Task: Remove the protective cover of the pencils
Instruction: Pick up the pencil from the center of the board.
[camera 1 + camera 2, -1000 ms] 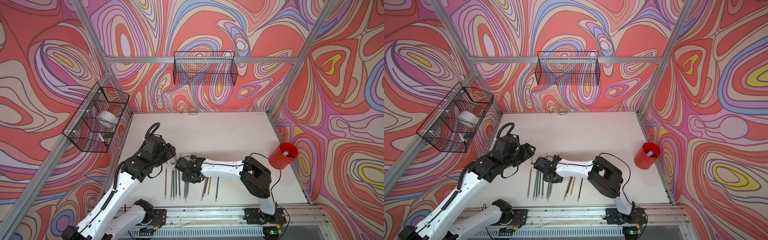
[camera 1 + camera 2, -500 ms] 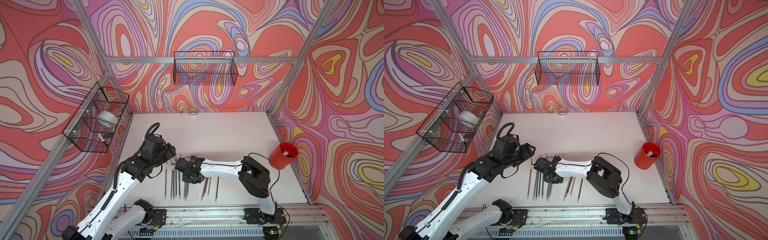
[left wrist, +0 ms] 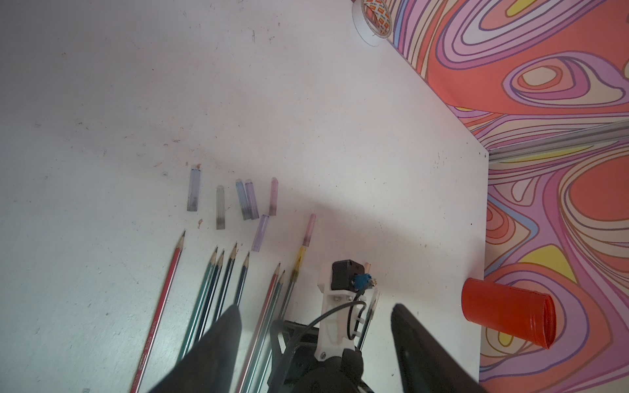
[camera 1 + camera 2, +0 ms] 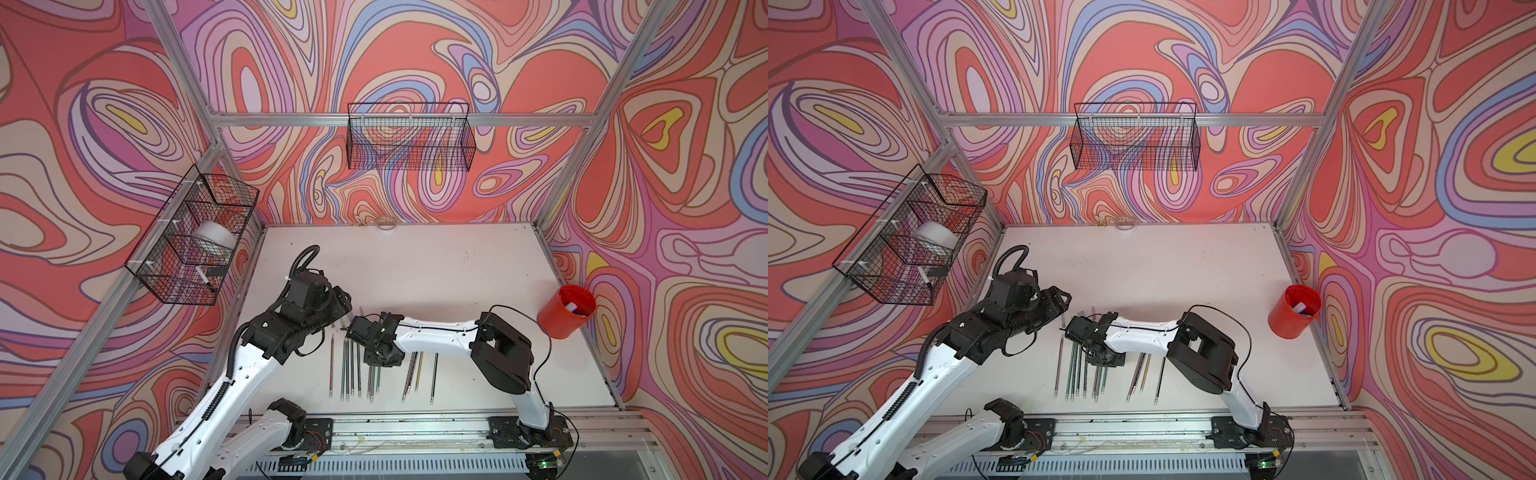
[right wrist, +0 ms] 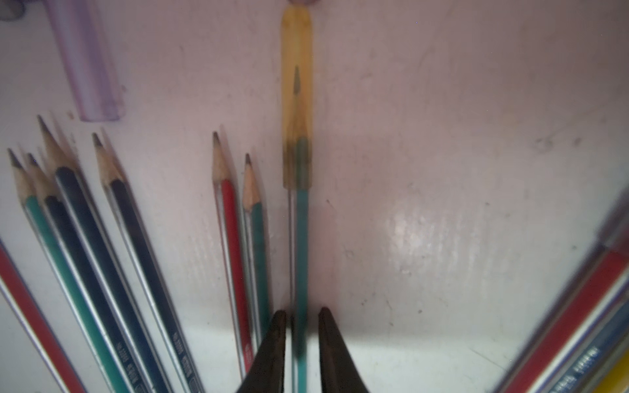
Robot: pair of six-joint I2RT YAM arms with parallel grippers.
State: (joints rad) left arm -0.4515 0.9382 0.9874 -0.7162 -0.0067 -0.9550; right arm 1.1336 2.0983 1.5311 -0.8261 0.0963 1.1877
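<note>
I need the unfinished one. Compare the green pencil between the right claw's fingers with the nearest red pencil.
The green pencil with a silver stripe wears a yellow translucent plastic cap over its tip; the red pencil with a silver stripe has a bare sharpened tip. The green one is between the right claw's open fingers; the red one lies free on the white table. Both point roughly the same way.

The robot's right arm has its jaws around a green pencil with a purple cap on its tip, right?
Not quite: that cap is yellow, not purple. The right wrist view shows the right gripper with its jaws open around the thin green pencil, and the tip of that pencil sits inside a translucent yellow plastic cap.
</note>
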